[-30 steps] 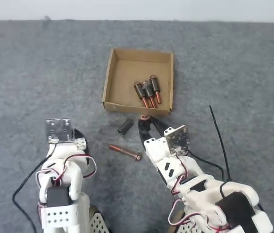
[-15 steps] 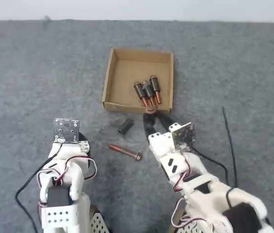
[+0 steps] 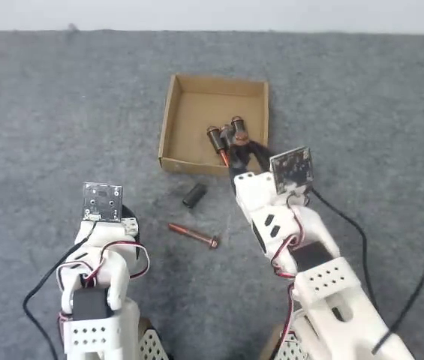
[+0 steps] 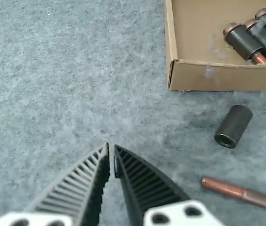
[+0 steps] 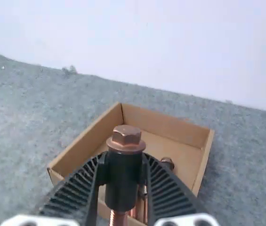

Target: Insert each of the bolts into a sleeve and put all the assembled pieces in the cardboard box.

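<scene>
The cardboard box point(image 3: 172, 112) lies at the middle back of the grey mat, with assembled bolt-and-sleeve pieces point(image 3: 215, 139) in its near right part. My right gripper point(image 3: 242, 154) hangs over the box's near right corner, shut on a black sleeve with a copper bolt through it point(image 5: 123, 175), held upright above the box point(image 5: 175, 141). A loose black sleeve point(image 3: 193, 195) lies just in front of the box, and a bare copper bolt point(image 3: 193, 235) a little nearer. My left gripper point(image 4: 111, 160) is shut and empty, over bare mat to the left of the sleeve point(image 4: 233, 126) and bolt point(image 4: 241, 193).
The left arm's base point(image 3: 95, 300) stands at the front left and the right arm's body point(image 3: 309, 262) at the front right, with black cables point(image 3: 347, 225) trailing beside it. A pale wall point(image 5: 170, 37) rises behind the mat. Open mat lies left and right of the box.
My right gripper has carried the assembled piece forward from in front of the box's near wall to over the box. The left arm shifted slightly at first, then stayed still.
</scene>
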You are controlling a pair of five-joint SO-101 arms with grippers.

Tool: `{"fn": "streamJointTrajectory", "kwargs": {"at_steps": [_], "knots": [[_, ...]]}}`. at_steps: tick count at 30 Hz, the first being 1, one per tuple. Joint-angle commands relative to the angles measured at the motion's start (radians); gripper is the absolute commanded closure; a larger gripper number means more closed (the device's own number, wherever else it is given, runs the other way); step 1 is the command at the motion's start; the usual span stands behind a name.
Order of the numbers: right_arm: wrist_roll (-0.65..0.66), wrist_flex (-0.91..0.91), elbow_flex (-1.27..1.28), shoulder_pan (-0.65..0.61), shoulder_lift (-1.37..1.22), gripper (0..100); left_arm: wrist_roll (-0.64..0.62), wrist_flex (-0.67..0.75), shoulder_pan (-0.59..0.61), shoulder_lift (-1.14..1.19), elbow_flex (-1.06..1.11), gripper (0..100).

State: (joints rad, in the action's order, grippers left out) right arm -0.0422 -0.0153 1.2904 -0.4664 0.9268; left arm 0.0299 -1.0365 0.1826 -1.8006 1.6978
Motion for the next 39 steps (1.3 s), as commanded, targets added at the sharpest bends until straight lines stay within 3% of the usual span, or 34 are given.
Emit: {"fn": "streamJointTrajectory", "kwargs": {"at_steps": [1,7,27,39], "knots": [[-0.009,-0.128,-0.167,0.019,0.062,99.2,0.008,-0.005,-0.002,-0.012,-0.013,99],[-0.008,-0.237,-0.262,0.019,-0.008,99.2,0.008,-0.005,-0.002,-0.012,-0.013,99],[-0.008,-0.243,-0.862,0.097,-0.894,99.2,0.008,-0.003,-0.002,-0.012,-0.013,99],[-0.006,-0.245,-1.028,0.166,-1.196,99.2,0.008,-0.003,-0.002,-0.012,-0.013,99]]}}
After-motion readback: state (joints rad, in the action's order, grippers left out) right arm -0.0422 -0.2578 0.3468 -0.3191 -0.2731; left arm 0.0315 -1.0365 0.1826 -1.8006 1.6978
